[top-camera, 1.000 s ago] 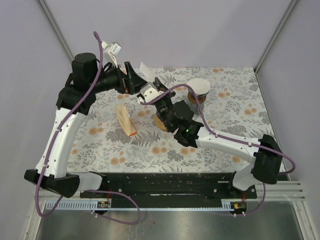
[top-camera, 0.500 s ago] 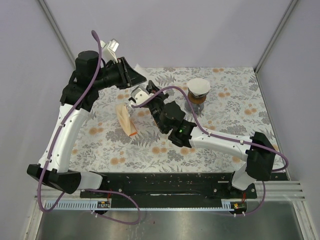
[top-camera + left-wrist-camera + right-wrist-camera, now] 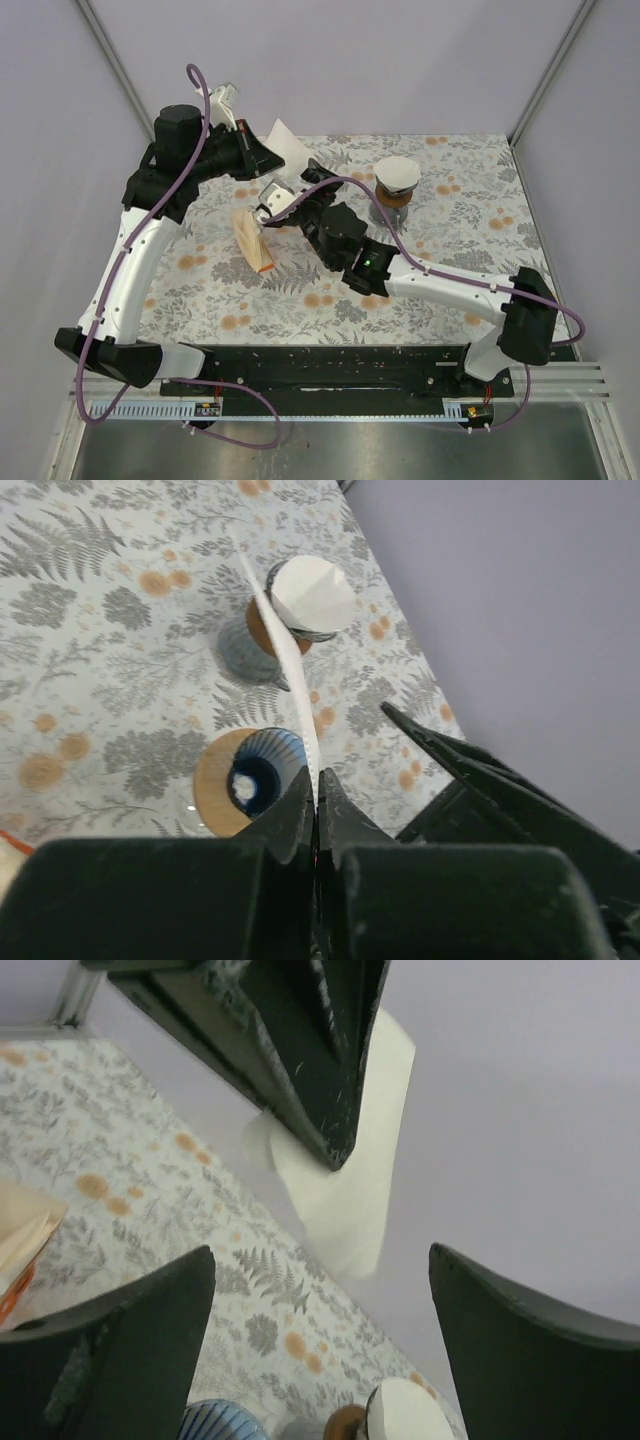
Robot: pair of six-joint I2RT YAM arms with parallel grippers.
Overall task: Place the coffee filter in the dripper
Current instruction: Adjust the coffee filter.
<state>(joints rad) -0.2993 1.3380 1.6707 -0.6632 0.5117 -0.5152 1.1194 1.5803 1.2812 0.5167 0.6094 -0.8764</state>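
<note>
Coffee filter [image 3: 287, 140] hangs off the table in the upper left of the overhead view, pinched flat in the tightly closed left claw [image 3: 317, 790]; the right claw [image 3: 320, 1260] gapes wide beside it, holding nothing; the blue dripper [image 3: 247, 780] sits on the table beneath.

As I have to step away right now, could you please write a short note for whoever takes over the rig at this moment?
Left pincer: shut on the white coffee filter, holding it folded flat in the air above the table.
Right pincer: open, holding nothing, close beside the filter.
Dripper: blue ribbed cone with a wooden collar, on the table, nothing in it.
Also there: a second vessel topped with white paper, and a filter pack lying on the table.
Done: one filter is up and gripped.
Left: bring it over the dripper, probably open it out, seat it, release.
</note>
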